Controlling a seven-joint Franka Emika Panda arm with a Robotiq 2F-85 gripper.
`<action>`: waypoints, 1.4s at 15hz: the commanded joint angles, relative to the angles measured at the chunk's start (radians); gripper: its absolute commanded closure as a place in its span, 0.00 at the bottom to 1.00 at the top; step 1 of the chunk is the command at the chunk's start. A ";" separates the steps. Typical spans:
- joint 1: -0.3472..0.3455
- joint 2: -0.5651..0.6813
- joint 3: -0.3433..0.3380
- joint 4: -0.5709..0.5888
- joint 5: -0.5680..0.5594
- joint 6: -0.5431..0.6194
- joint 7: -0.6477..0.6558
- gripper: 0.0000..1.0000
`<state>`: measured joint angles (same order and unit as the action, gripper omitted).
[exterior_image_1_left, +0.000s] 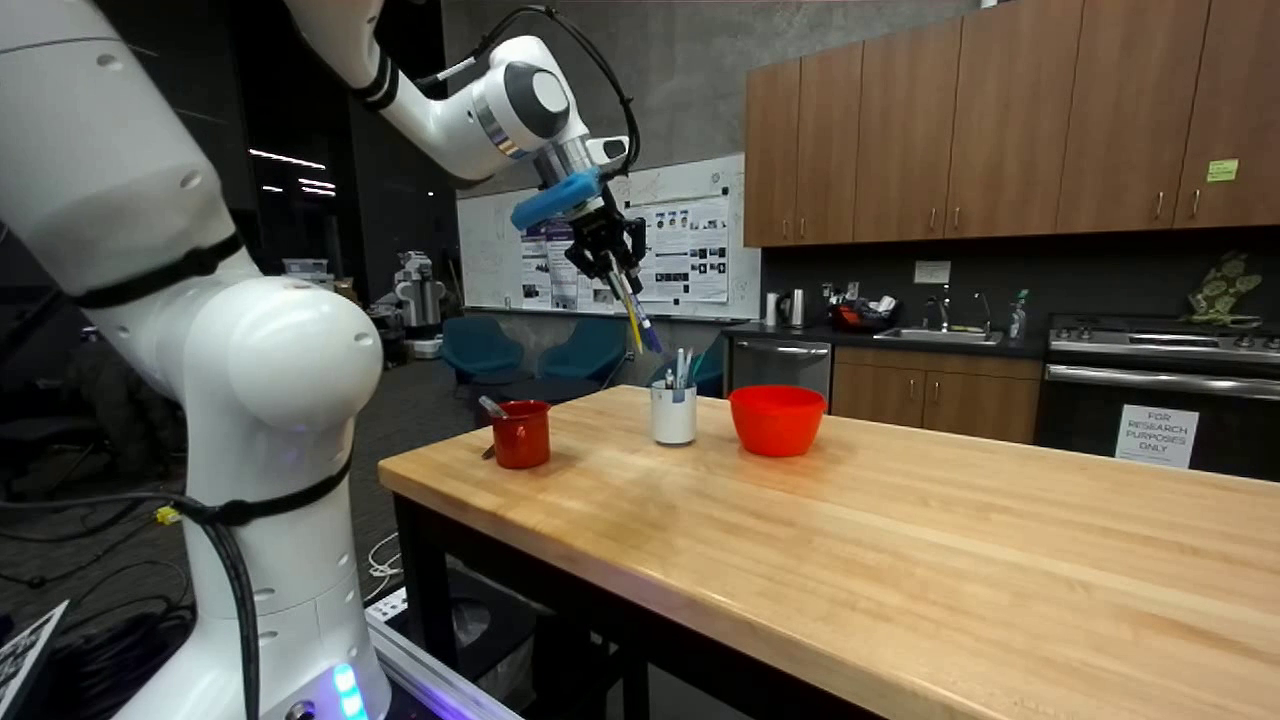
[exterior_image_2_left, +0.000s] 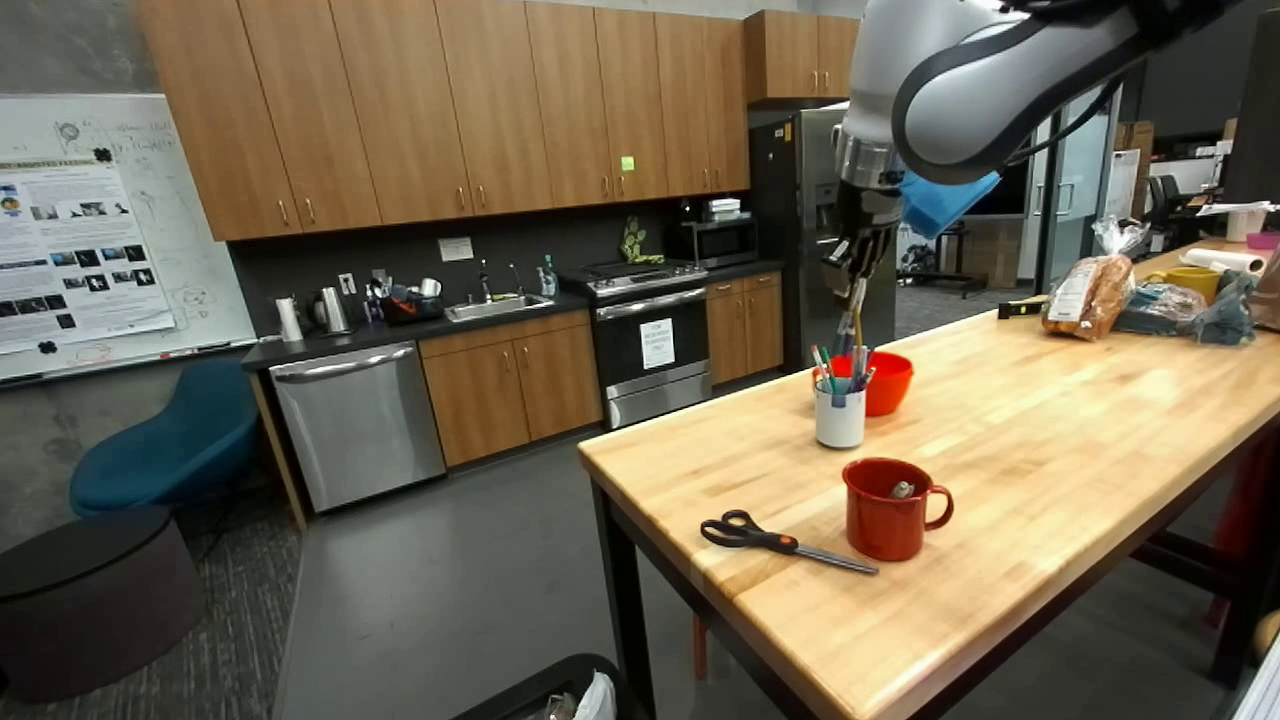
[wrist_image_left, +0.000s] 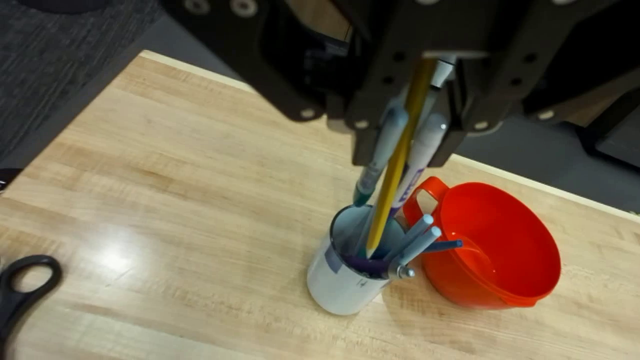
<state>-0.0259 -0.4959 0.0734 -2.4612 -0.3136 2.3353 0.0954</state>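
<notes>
My gripper (wrist_image_left: 402, 152) is shut on a small bundle of writing tools. A yellow pencil (wrist_image_left: 395, 172) runs through its middle, with a green-tipped marker (wrist_image_left: 378, 155) on one side and a white marker with purple lettering (wrist_image_left: 422, 150) on the other. Part of another pale pen shows behind them. The bundle points down at a slant, and in an exterior view the pencil (exterior_image_1_left: 634, 322) ends higher than the rim of the white cup (exterior_image_1_left: 673, 420). Several pens (wrist_image_left: 417, 245) stand inside that cup. Close beside it sits a red bowl (exterior_image_1_left: 778, 422) with a handle.
Nearer one table end is a red mug (exterior_image_2_left: 885, 512) with a metallic object inside. Black-handled scissors (exterior_image_2_left: 765, 540) lie beside the mug. Bagged bread (exterior_image_2_left: 1090, 292), a yellow container (exterior_image_2_left: 1195, 282) and other bags occupy the far part of the wooden table (exterior_image_2_left: 1000, 420).
</notes>
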 joint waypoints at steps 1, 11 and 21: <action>0.046 -0.093 -0.013 -0.032 0.097 -0.088 -0.047 0.93; 0.144 -0.268 -0.001 -0.192 0.246 -0.177 -0.081 0.93; 0.191 -0.286 0.009 -0.267 0.272 -0.179 -0.100 0.93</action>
<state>0.1513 -0.7563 0.0778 -2.7112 -0.0733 2.1548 0.0218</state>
